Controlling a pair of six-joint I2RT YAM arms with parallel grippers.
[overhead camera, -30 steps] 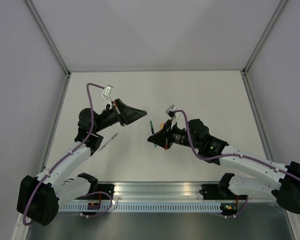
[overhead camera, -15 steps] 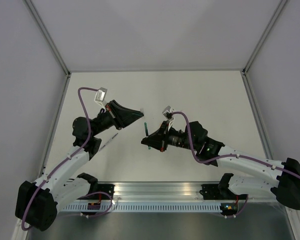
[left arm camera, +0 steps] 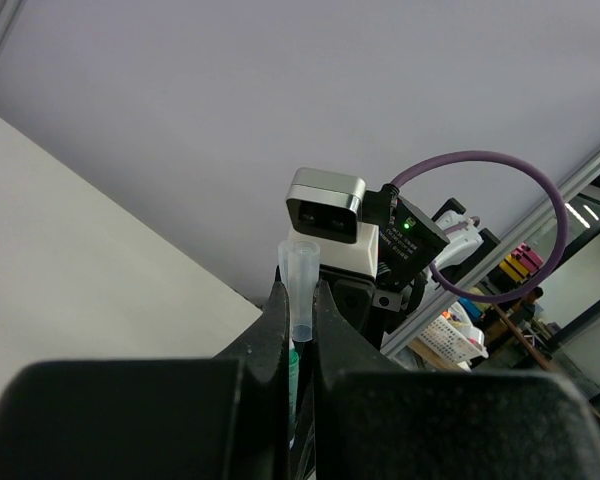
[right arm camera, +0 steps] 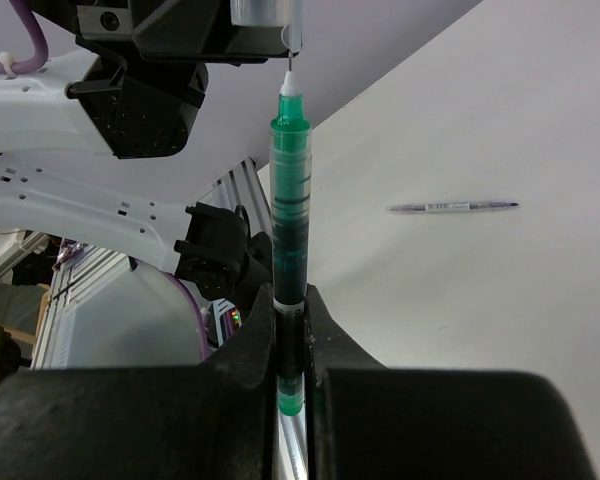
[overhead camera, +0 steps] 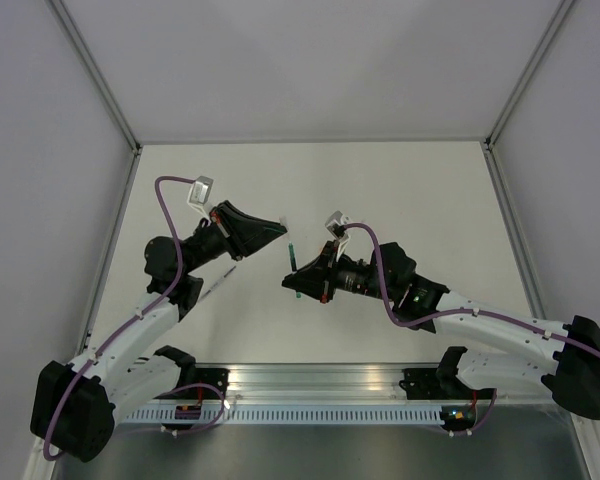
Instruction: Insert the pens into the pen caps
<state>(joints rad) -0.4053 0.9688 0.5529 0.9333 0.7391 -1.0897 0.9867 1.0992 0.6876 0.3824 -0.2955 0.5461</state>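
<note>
Over tabletop [overhead camera: 400, 190], pen [right arm camera: 290, 200] tip toward cap [left arm camera: 300, 288]

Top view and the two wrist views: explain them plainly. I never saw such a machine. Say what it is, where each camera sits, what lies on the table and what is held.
This is a robot: a left arm and a right arm bolted at the near edge of a table. The top view looks from above and behind them. Each wrist view comes from a camera on one arm, looking along its gripper. The left gripper is shut on a clear cap. The right gripper is shut on a green pen, its tip close to the cap, not yet inside. A second pen lies on the table.
</note>
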